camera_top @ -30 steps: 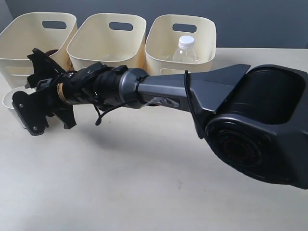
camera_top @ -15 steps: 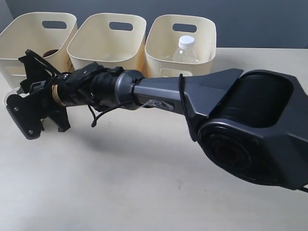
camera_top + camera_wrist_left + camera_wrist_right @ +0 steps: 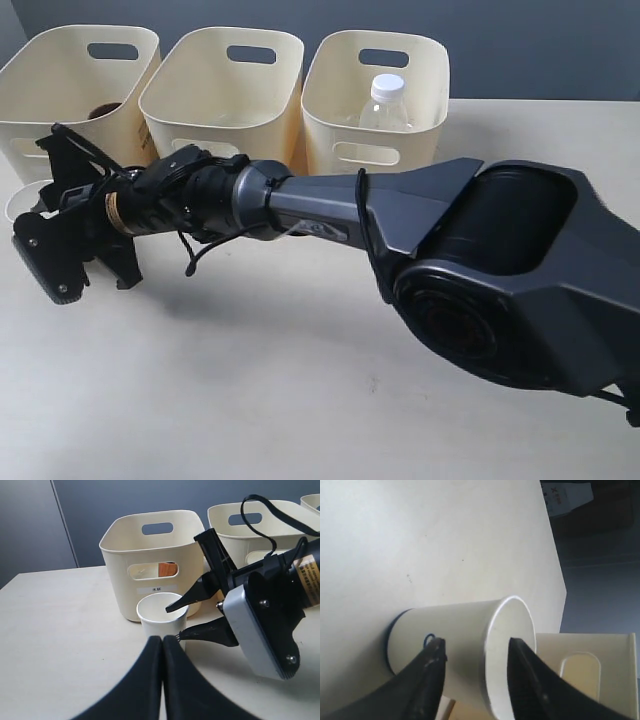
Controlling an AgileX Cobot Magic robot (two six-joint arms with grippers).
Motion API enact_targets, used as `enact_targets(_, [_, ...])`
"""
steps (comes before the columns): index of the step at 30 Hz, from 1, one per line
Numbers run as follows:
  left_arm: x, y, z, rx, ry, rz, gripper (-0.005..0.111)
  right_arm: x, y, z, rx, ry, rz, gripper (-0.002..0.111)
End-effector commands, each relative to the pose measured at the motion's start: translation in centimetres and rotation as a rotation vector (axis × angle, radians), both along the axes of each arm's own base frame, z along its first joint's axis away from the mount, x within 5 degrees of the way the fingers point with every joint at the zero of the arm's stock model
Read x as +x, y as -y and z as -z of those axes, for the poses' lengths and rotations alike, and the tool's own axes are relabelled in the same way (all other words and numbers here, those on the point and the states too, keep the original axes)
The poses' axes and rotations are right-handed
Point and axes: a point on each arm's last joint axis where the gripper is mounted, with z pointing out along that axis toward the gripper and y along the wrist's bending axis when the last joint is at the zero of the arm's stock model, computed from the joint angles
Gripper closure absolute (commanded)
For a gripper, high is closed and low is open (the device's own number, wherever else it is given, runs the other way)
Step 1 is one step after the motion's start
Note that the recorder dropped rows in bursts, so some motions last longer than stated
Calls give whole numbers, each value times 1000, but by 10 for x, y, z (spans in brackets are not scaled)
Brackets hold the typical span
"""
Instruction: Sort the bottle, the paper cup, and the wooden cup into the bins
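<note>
Beside the left bin (image 3: 150, 555), the paper cup (image 3: 460, 645) is straddled by the right gripper (image 3: 475, 680), jaws apart. The thin wall is probably crushed or tipped if closure is off-centre; the left gripper (image 3: 162, 680) is pressed together.

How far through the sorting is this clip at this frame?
Two of three look done: the bottle stands in the right bin, and something brown, likely the wooden cup, shows through the left bin's cutout. In hand: the right pincer straddles the paper cup, one finger inside its rim, cup on the table. Left: grip it and bin it.
</note>
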Motion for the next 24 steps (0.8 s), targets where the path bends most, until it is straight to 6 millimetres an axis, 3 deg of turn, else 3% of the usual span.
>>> enact_targets(1, [0,0,-2,-2,13,0,107,3,-4,4,13,-6,5,69])
enact_targets(11, [0,0,-2,-2,13,0,107,2,-5,3,31,-85,30,69])
enact_targets(13, [0,0,-2,-2,13,0,107,2,-5,3,32,-89,39,74])
enact_targets(19, [0,0,-2,-2,13,0,107,3,-5,0,37,-82,48,107])
enact_targets(24, [0,0,-2,-2,13,0,107,3,-5,-2,42,-79,48,109])
